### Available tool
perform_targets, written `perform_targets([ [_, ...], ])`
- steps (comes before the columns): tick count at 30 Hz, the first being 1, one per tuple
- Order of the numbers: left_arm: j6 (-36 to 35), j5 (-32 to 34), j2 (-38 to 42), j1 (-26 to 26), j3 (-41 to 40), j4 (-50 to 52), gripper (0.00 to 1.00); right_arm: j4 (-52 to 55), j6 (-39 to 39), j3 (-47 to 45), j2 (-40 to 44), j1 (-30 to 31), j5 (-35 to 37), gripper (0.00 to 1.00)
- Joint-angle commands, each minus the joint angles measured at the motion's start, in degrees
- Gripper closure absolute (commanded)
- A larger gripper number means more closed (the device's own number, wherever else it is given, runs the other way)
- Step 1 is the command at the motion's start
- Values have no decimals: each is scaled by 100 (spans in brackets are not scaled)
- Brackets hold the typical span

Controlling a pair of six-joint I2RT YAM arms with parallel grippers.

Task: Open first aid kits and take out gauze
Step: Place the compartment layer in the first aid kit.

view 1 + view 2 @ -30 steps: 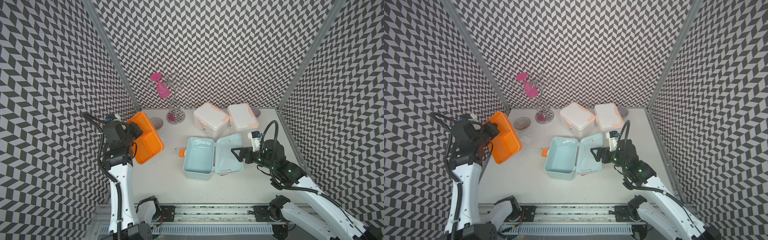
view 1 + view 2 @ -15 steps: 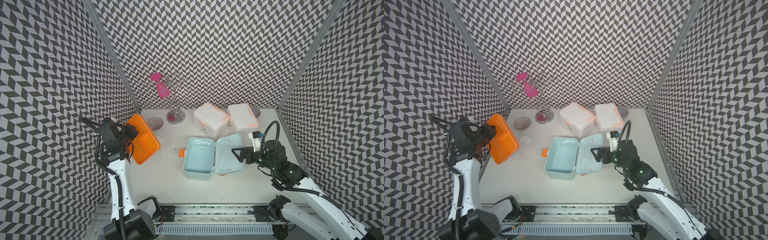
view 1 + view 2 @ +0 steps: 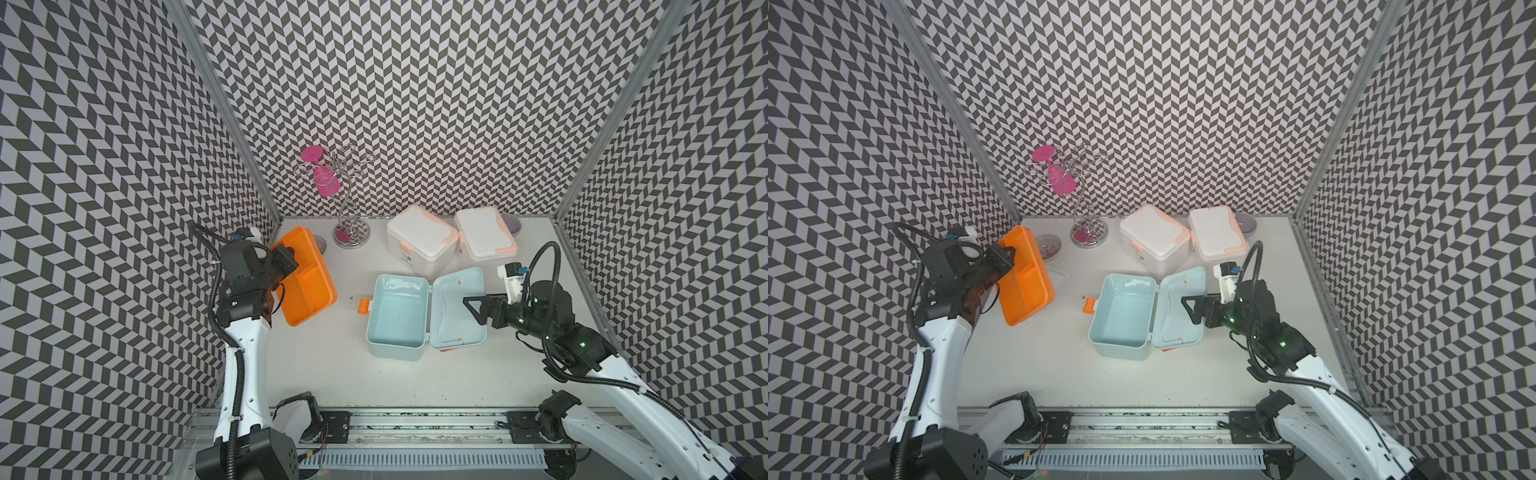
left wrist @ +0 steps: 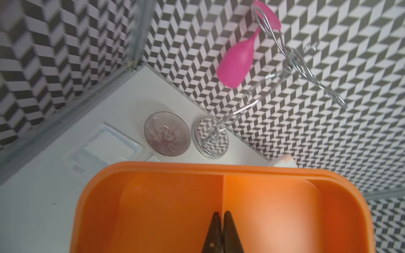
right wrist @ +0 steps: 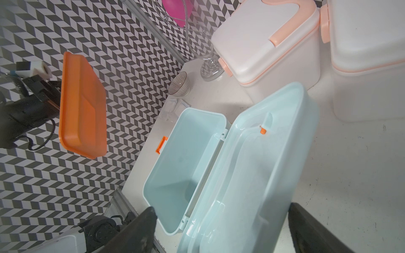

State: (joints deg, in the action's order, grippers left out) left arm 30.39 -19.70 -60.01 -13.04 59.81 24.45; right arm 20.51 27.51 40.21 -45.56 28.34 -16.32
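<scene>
Step in hand: judging by the layout, putting the orange tray (image 3: pixel 307 286) into the pale blue kit (image 3: pixel 397 316)
Left gripper (image 4: pixel 221 213): clamping shut on the tray's middle divider, holding the tray tilted on edge off the table (image 3: pixel 332 374), centre-left in both top views
Right gripper (image 5: pixel 221 208): hanging with jaws spread wide over the blue kit's lid (image 3: pixel 459 307), right of centre, gripping nothing
Gauze (image 3: pixel 1059 275): lying flat on the table in clear wrap, centre-left in a top view, just right of the tray and just below the ribbed glass bowl (image 3: pixel 1048 246)
Doing it well: probably lowering the tray level into the open blue kit, steering clear of the gauze and the glass bowl, loosening the grip only once the tray is resting; likely sending the free right gripper to a peach latch next
Risk: thin divider possibly slipping or twisting in the pinch while tilting
Kits, counted: three; one pale blue lying wide open and looking empty at centre, two white ones (image 3: pixel 417 241) (image 3: pixel 484 235) sitting shut in the upper middle
Trays: one
Gauze packs: at least one, perhaps two overlapping; not telling apart
Bowls: two, the ribbed glass one and a small grey one (image 3: pixel 512 224) peeking out behind the white kits
Other: one wire stand (image 3: pixel 351 237) carrying one pink glass (image 3: pixel 326 183)
</scene>
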Motion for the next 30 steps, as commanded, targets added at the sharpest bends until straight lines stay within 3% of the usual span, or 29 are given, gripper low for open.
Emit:
perform_targets([
  [1, -90, 711, 85, 1060, 259, 100, 100, -297, 26, 76, 77, -15, 33, 5],
  [8, 342, 2793, -548, 4279, 523, 665, 100, -295, 130, 40, 25, -14, 177, 0],
  [11, 603, 3430, -1040, 5212, 704, 784, 100, -300, 156, 25, -19, -9, 190, 0],
  [17, 1069, 3992, -2117, 5862, 1118, 1045, 100, -255, 196, 36, -38, -9, 256, 0],
  [30, 1176, 4817, -3169, 5997, 1725, 1611, 100, -206, 175, 3, 11, -14, 454, 0],
])
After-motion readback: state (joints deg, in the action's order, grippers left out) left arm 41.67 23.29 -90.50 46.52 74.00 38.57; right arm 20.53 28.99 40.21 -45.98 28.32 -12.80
